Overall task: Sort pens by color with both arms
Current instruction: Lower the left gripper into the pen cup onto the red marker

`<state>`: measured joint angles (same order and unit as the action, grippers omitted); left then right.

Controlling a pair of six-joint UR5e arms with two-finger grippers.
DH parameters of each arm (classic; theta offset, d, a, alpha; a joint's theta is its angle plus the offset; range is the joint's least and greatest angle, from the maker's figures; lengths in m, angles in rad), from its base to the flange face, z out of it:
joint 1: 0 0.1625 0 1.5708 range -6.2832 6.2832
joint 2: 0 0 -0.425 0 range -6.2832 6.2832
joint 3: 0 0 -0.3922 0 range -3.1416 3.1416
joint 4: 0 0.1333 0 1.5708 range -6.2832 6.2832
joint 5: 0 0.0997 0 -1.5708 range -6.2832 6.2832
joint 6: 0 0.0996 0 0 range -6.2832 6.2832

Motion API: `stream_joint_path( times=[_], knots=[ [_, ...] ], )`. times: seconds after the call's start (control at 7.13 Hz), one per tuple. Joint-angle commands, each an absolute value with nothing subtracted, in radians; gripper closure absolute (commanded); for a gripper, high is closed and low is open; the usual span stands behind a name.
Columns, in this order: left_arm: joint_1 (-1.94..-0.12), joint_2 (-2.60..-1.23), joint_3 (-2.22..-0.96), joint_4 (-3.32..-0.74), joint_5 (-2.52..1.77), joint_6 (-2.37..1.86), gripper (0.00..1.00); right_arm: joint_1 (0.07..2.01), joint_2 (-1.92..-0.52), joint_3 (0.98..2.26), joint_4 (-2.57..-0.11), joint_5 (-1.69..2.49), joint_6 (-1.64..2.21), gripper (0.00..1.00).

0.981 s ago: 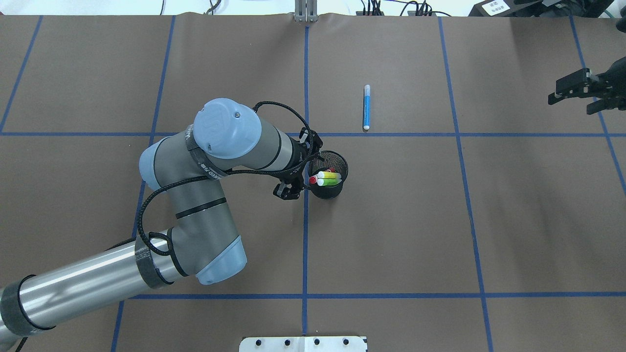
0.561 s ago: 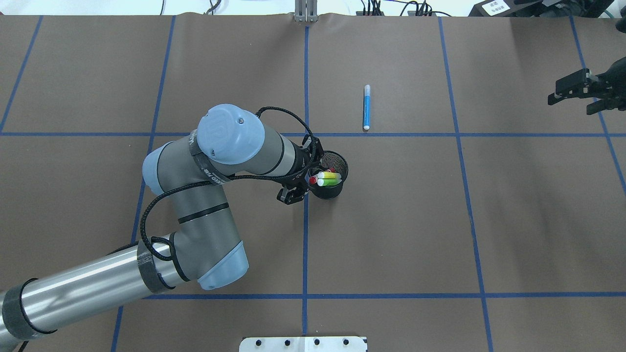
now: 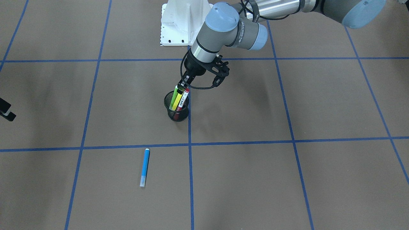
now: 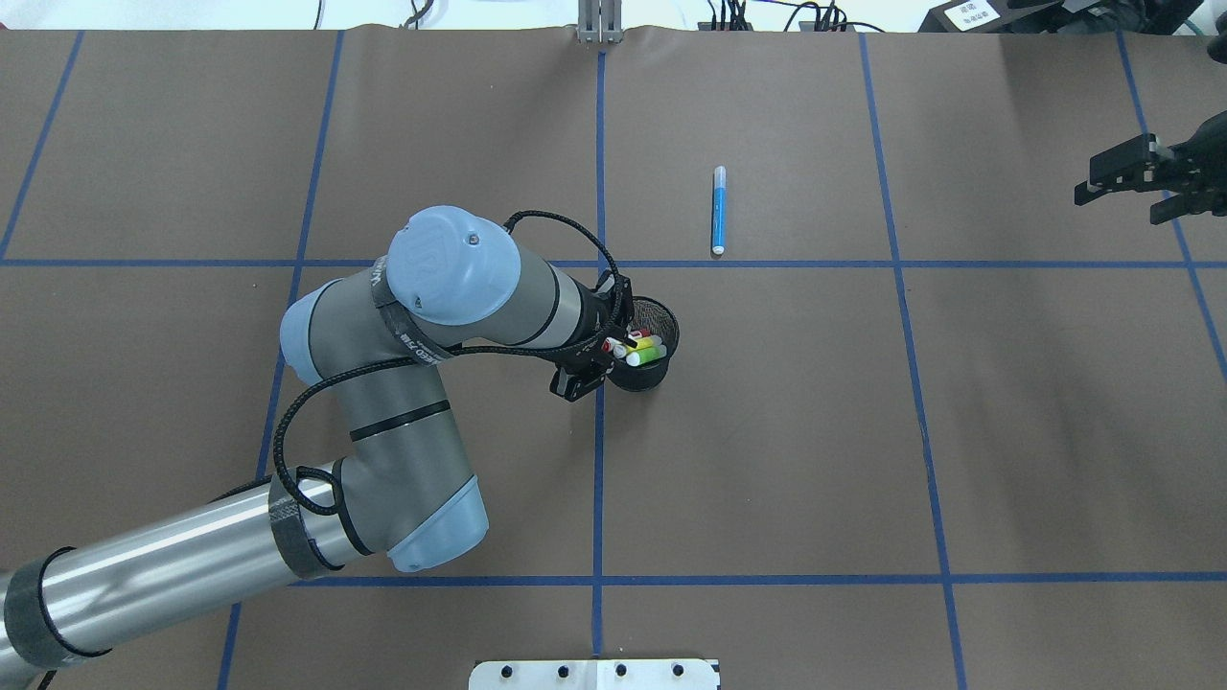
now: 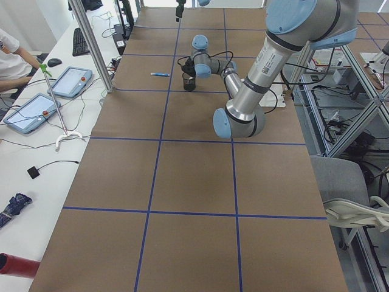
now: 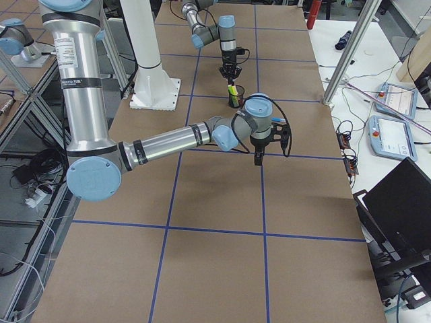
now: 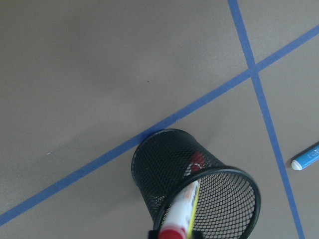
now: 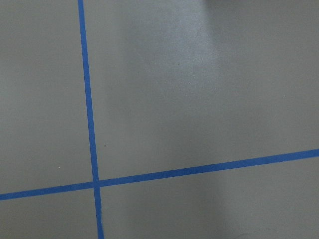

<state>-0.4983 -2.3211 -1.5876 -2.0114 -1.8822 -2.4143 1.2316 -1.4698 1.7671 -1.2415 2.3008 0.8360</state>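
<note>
One white marker pen with red ends (image 3: 183, 101) stands near-upright in the black mesh cup (image 3: 171, 111), its top pinched beneath my left gripper (image 3: 184, 87).

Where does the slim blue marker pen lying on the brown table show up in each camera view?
Exterior front-facing: the blue marker pen lies lower left of centre.
Overhead exterior: above and right of centre.
Exterior left: far up the table, upper left.
Exterior right: I cannot make it out.
Left wrist: only one end, at the right edge.
Right wrist: not in it.
Shared landmark: the black mesh cup.
</note>
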Motion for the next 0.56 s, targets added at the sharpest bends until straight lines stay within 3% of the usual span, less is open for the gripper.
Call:
stream_joint_path(
  times=[0.0, 0.14, 0.28, 0.42],
  knots=[
    [-0.5, -2.319, -1.597, -2.011, -1.882, -2.41, 0.74, 1.232, -1.471, 1.769, -1.243, 2.298, 0.838, 0.0],
    [-0.5, -2.319, -1.597, -2.011, -1.882, -2.41, 0.43, 1.232, -1.471, 1.769, -1.241, 2.296, 0.838, 0.0],
    [-0.5, -2.319, -1.597, -2.01, -1.882, -2.408, 0.24, 1.232, -1.47, 1.769, -1.241, 2.296, 0.838, 0.0],
    [-0.5, -2.319, -1.597, -2.01, -1.882, -2.408, 0.23, 1.232, -1.471, 1.769, -1.241, 2.296, 0.838, 0.0]
  ],
)
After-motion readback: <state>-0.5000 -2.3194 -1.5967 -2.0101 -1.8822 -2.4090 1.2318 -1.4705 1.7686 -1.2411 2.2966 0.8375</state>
